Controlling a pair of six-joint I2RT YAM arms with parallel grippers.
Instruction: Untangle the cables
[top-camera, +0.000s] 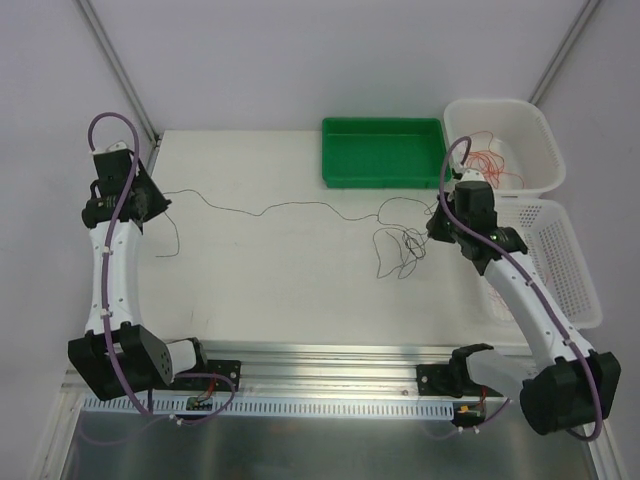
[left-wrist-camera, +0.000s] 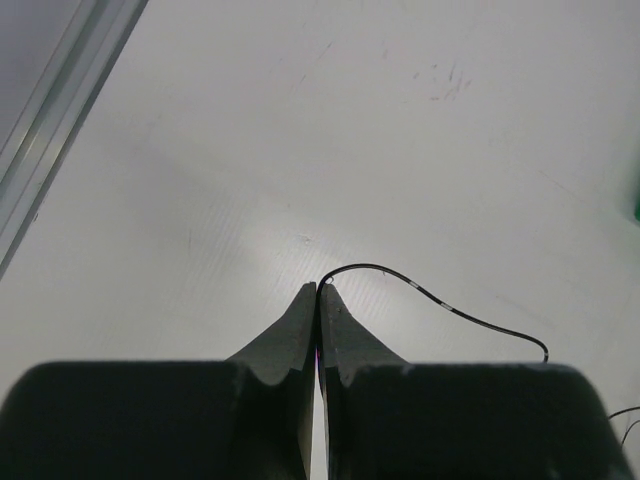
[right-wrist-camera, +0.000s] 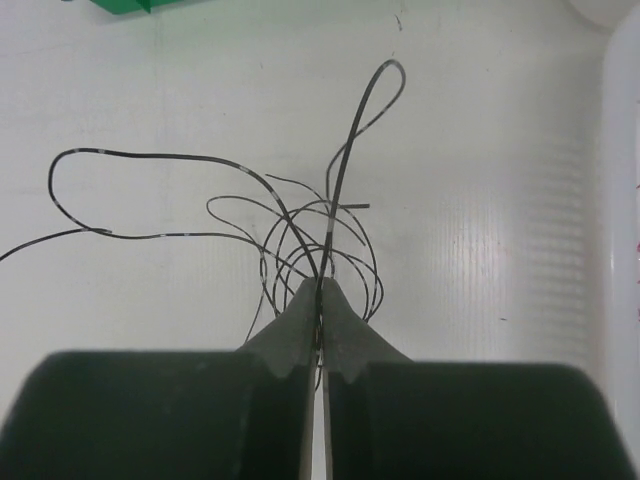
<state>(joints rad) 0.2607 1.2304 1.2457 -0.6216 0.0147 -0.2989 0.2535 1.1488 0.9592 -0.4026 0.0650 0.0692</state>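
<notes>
1. Both grippers are clamped tight, operator: your left gripper (left-wrist-camera: 318, 292) pinches the end of a black cable (left-wrist-camera: 480, 320).
2. That cable stretches across the table (top-camera: 280, 290) to a loose knot of dark loops (right-wrist-camera: 326, 236) by your right gripper (right-wrist-camera: 320, 288), which is shut on strands of them.
3. Orange cables (top-camera: 490, 160) lie in the white basket (top-camera: 495, 104), far right.

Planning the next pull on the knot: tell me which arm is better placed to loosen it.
Right. The right fingers are shut on strands inside the black tangle; the left fingers only pinch a black cable at its far end.
</notes>
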